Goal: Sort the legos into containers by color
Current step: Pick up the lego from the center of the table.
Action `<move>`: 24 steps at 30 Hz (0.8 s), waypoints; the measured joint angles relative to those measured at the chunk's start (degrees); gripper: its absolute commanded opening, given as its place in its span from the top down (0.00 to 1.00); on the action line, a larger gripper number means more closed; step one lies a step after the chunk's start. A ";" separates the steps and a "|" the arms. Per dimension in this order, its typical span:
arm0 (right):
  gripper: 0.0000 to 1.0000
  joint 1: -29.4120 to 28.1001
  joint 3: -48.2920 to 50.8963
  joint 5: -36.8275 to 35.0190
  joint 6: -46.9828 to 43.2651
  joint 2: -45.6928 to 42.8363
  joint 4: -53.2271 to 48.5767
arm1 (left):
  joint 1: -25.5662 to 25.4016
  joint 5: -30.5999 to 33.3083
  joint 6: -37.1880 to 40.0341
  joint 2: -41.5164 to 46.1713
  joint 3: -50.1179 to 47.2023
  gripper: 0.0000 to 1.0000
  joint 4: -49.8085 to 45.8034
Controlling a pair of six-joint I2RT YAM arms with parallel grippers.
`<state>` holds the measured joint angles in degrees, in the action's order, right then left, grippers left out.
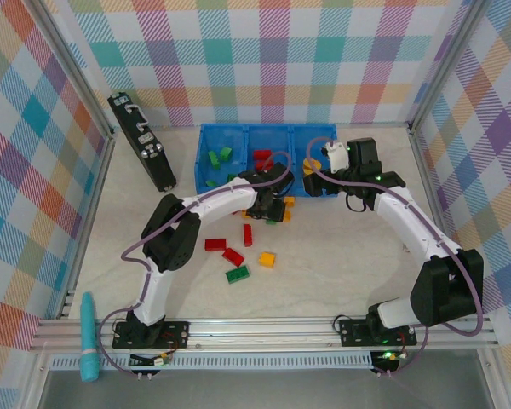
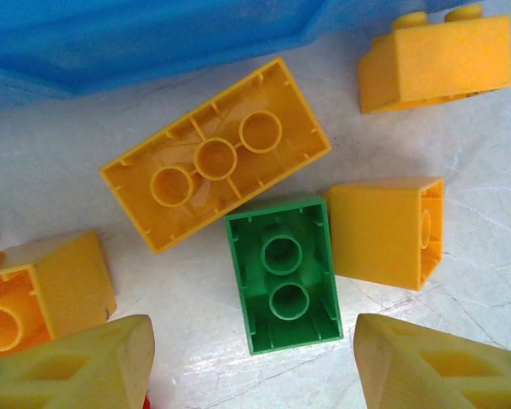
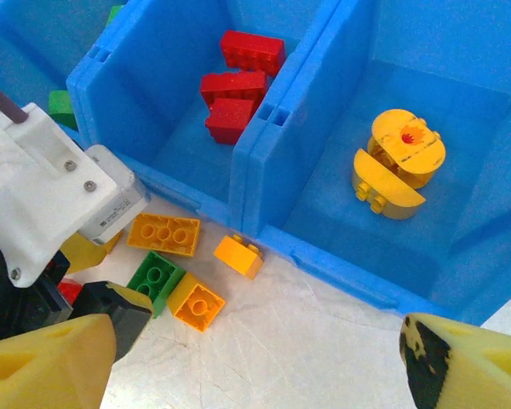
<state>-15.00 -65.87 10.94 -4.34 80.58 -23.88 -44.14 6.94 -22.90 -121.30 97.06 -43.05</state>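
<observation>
Left gripper is hanging partly open over the upturned green lego on the table. Yellow legos are crowding it, so closing could snag one too.

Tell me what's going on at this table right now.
Two robot arms are sorting lego bricks by colour into a blue tray. Green pieces, red pieces and yellow pieces already lie in separate compartments. The left tool hangs open over an upside-down green brick among yellow bricks beside the tray. The right tool is open and empty above the tray's near edge. Other bricks lie loose on the table.
</observation>
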 measured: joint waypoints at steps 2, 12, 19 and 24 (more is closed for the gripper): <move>0.13 0.00 0.00 0.02 0.00 0.13 0.37 | 0.00 -0.48 0.04 -0.85 0.52 0.37 0.04; 0.13 0.09 0.63 -0.02 -0.35 0.39 1.18 | -0.02 -2.45 0.42 -5.38 5.03 0.37 -0.33; 0.13 0.55 0.63 -0.15 -0.39 0.79 1.20 | -0.02 -3.06 0.46 -6.99 5.14 0.40 -0.35; 0.13 0.70 0.63 -0.42 -0.39 1.46 1.20 | -0.02 -2.73 0.52 -6.99 3.72 0.50 0.09</move>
<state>-14.31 -65.23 10.52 -4.73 82.04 -22.68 -44.16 4.21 -22.37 -128.29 100.77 -42.96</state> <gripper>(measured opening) 0.872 0.542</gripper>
